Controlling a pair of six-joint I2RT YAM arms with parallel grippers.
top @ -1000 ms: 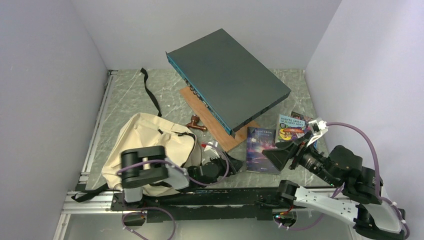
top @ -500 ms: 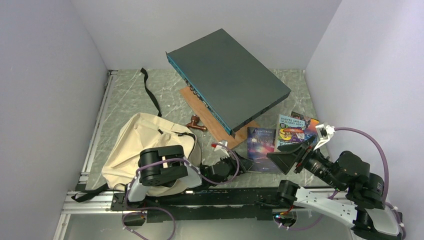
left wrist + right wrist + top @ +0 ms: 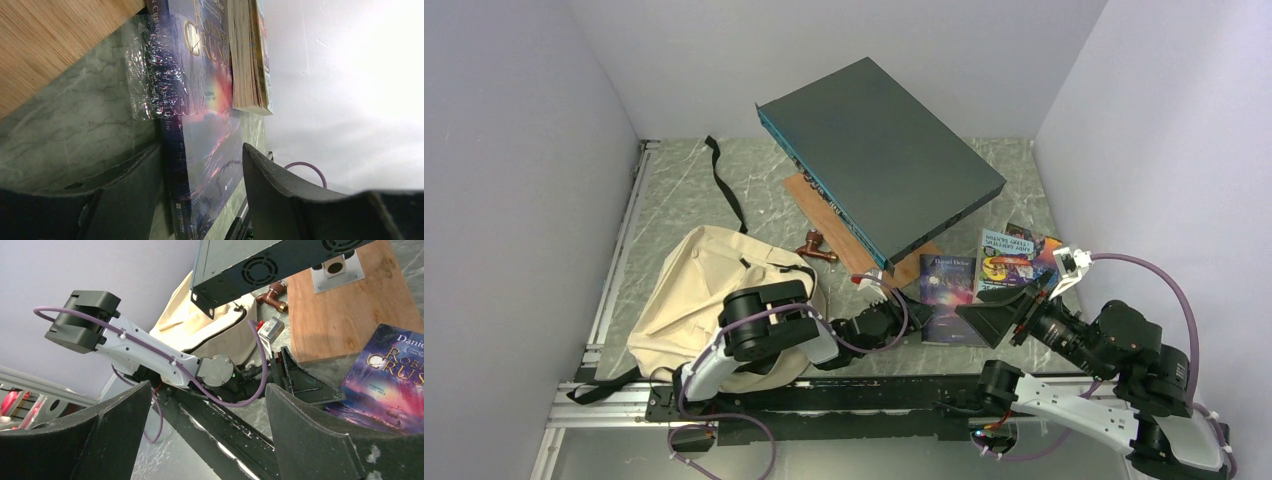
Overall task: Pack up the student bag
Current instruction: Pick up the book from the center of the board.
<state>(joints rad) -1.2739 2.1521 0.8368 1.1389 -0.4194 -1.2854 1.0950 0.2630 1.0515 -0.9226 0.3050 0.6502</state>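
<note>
Pickup of the blue book (image 3: 949,292) looks like the step in hand. Low in the middle of the overhead view, the left gripper (image 3: 904,318) sits at that book's left edge. Its wrist view shows the jaws standing apart with the book's plastic-wrapped near corner between them and nothing clamped yet. To do this well, I judge the fingers should reach further along the spine before closing. The wrap looks slick, and a pinch on the corner alone may let the cover slip or sag.

The right gripper (image 3: 986,314), at lower right, hangs wide open and empty just beside the book's near right corner, and it would do best to stay clear. The student bag (image 3: 709,280) lies at lower left, well apart from the book and partly hidden by the left arm.

Compared with a second ago, the left gripper has moved slightly rightward beside the book. The right gripper has barely moved.
</note>
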